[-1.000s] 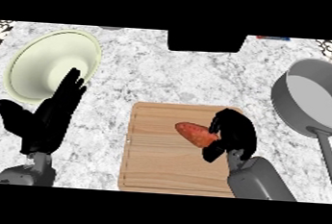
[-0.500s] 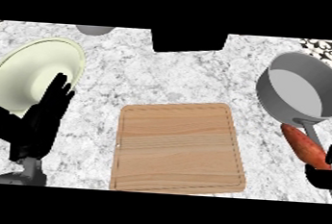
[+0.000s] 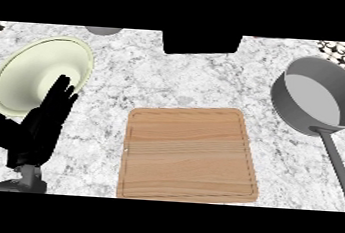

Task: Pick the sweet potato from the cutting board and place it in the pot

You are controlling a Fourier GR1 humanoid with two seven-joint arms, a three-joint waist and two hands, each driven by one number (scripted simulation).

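Note:
The wooden cutting board (image 3: 189, 154) lies bare in the middle of the counter. A grey pot (image 3: 316, 97) stands at the right with its long handle (image 3: 337, 163) running toward the lower edge; its inside shows only grey metal. No sweet potato is visible anywhere. My left hand (image 3: 40, 125) rests open at the left, fingers up, partly over the rim of a bowl. My right hand does not show in this view.
A pale green bowl (image 3: 30, 70) sits at the far left. A dark block (image 3: 200, 42) stands at the back centre and a grey round object (image 3: 103, 30) at the back left edge. The counter is speckled marble.
The right hand lifted the sweet potato off the board, carried it right beside the pot's handle, and both have now left the view. The view shifted slightly.

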